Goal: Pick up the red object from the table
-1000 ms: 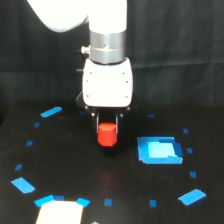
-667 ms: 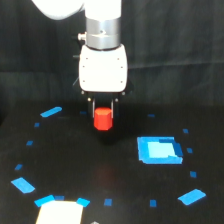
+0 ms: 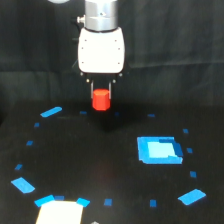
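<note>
The red hexagonal block (image 3: 101,99) hangs above the black table (image 3: 100,170), clamped between the fingers of the gripper (image 3: 101,94). A flat blue rectangle (image 3: 159,150) lies well toward the exterior view's right.

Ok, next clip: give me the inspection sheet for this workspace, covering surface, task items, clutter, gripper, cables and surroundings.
Surface: black matte table, dotted with small blue tape marks.
Job's things: red object held between the fingers, clear of the table.
Clutter: flat blue rectangle toward the exterior view's right; pale patch at the bottom edge; larger blue tape pieces such as one at the exterior view's left.
Grippers: gripper shut on the red object, pointing straight down.
Cables: short dark cable at the wrist, on the exterior view's left.
Surroundings: dark fabric backdrop behind the arm.
</note>
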